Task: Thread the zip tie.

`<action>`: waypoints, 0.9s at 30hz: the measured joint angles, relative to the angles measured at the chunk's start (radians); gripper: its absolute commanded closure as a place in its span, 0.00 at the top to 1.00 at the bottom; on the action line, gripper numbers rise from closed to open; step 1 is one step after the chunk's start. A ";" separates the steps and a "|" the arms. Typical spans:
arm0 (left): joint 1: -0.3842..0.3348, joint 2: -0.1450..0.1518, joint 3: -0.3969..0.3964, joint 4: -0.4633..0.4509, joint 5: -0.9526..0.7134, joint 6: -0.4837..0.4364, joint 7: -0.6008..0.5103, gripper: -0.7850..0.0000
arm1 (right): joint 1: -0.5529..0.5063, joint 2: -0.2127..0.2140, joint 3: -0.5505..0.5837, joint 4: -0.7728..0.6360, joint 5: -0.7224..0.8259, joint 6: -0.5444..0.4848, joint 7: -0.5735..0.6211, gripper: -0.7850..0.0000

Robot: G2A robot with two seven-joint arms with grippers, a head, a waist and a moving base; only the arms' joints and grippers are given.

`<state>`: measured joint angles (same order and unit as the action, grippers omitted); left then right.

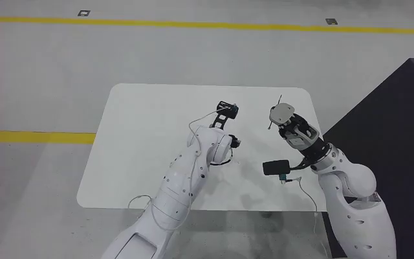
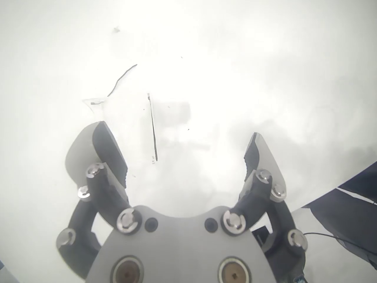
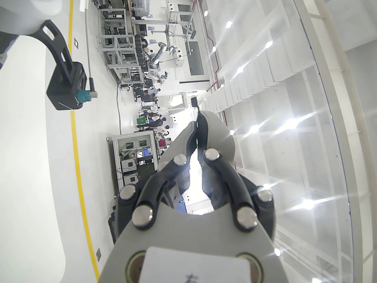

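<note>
Zip tie (image 3: 194, 101) | pinched crosswise in right gripper (image 3: 198, 119), head past fingertips | left gripper (image 2: 178, 129) wide open, empty

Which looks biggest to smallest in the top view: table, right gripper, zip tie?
1. table, by far
2. right gripper
3. zip tie, a thin strip pinched in that gripper
</note>
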<state>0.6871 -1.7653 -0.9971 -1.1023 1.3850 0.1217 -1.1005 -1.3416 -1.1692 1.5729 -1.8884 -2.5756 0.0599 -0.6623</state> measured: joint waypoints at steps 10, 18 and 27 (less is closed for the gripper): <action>-0.088 -0.008 -0.035 0.223 -0.058 0.017 0.005 0.96 | 0.000 0.000 0.000 0.000 0.000 0.000 0.000 0.00; -0.133 -0.027 -0.009 0.324 -0.099 -0.002 0.025 0.84 | 0.000 0.000 0.000 0.000 0.000 0.000 0.000 0.00; -0.177 -0.044 0.005 0.426 -0.132 0.017 0.040 0.71 | 0.000 0.000 0.000 0.000 0.000 0.000 0.000 0.00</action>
<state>0.5105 -1.8093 -0.9922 -0.6760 1.2531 0.1391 -1.0604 -1.3416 -1.1692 1.5729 -1.8884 -2.5756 0.0599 -0.6623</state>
